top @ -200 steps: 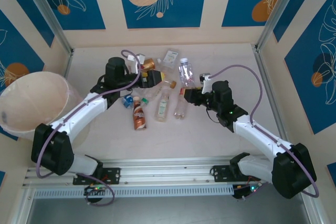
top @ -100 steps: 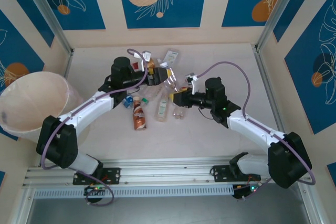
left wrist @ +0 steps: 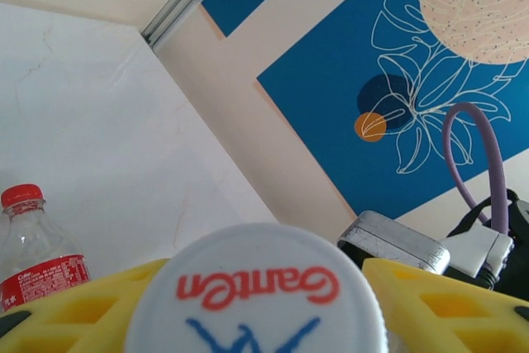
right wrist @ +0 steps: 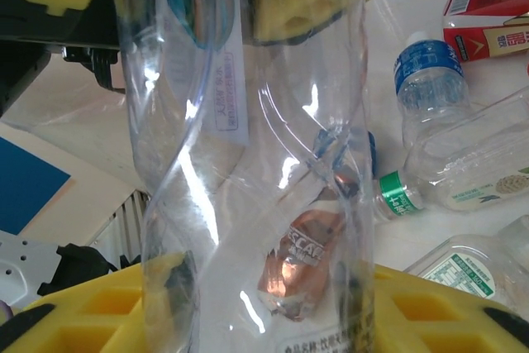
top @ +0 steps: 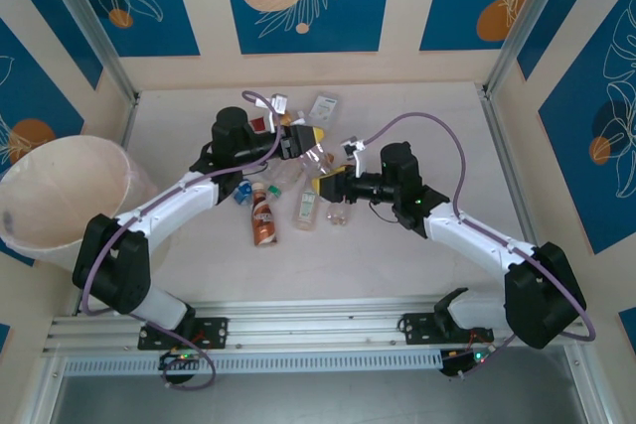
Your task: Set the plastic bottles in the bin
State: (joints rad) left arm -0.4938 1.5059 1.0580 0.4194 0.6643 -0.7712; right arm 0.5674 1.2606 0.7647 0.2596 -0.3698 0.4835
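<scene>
My left claw (left wrist: pixel 264 320) has just closed from wide open onto the bottle (right wrist: pixel 256 163) by its cap (left wrist: pixel 248 279). My right claw (right wrist: pixel 264 312) loosens; whether it grips, I cannot tell. A handover, I judge, above the pile, toward the bin (top: pixel 50 196) at far left.

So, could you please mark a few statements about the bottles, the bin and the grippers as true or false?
1. The bin sits at the left of the table. True.
2. The cap between the left gripper's fingers is red. False: it is white with red lettering.
3. The grippers are at opposite ends of the table. False: the right gripper meets the left one at one clear bottle.
4. A red-capped bottle is on the table. True.
5. Every bottle is in the bin. False: several bottles lie on the table.
</scene>
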